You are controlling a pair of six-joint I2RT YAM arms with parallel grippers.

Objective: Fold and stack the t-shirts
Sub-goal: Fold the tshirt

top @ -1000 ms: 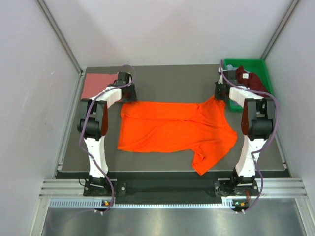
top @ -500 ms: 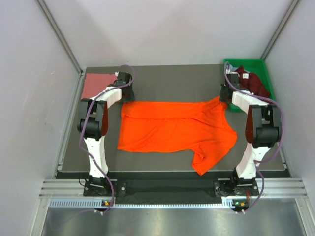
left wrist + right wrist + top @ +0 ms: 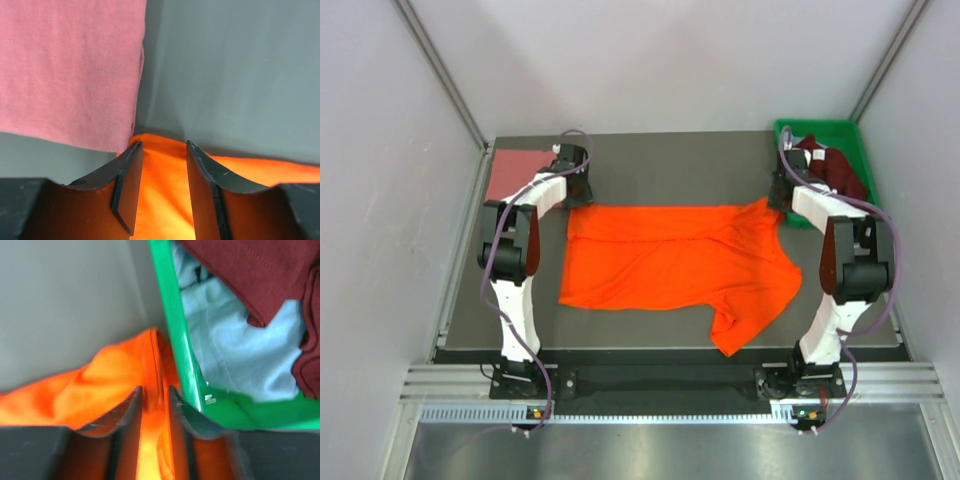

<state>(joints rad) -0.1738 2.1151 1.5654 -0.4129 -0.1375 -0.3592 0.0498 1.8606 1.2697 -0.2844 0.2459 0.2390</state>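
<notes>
Right gripper (image 3: pixel 155 389) nearer green bin (image 3: pixel 172 315), grip on orange t-shirt (image 3: pixel 660 260) unclear; left gripper (image 3: pixel 161 145) spread.

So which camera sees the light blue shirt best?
The right wrist camera: the pale blue shirt lies in the green bin under the maroon shirt. From the top camera the maroon one nearly hides it; the left wrist camera doesn't show it.
</notes>
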